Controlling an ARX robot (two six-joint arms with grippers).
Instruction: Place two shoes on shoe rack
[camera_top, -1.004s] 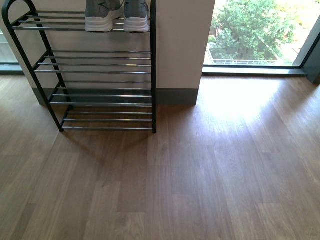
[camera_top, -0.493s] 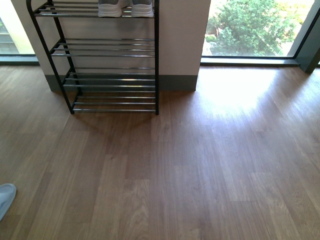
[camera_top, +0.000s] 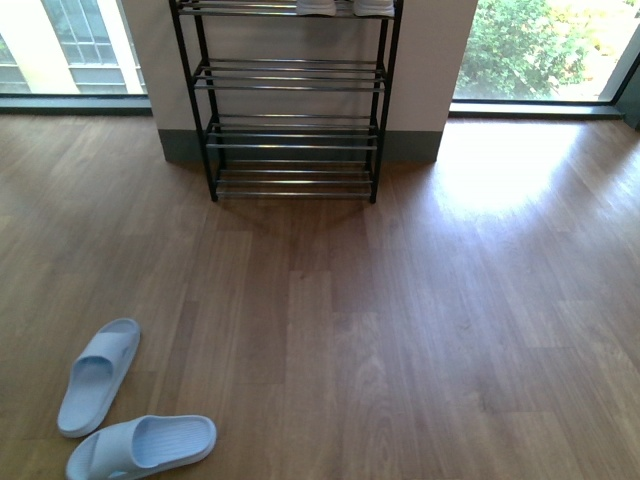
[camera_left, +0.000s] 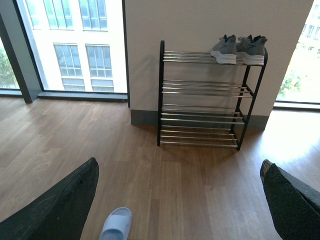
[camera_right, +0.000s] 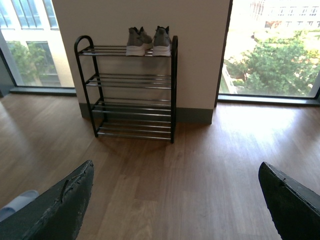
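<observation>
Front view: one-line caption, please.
Two pale blue slide sandals lie on the wood floor, apart from the shoe rack.

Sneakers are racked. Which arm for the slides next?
Left, likely. Both slide sandals lie at the front view's lower left, the left arm's side; one shows near the open left gripper.

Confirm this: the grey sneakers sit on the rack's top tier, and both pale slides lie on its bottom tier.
One error: both pale slides lie on the floor, well clear of the rack, as the front view shows. The grey sneakers do sit on its top tier.
</observation>
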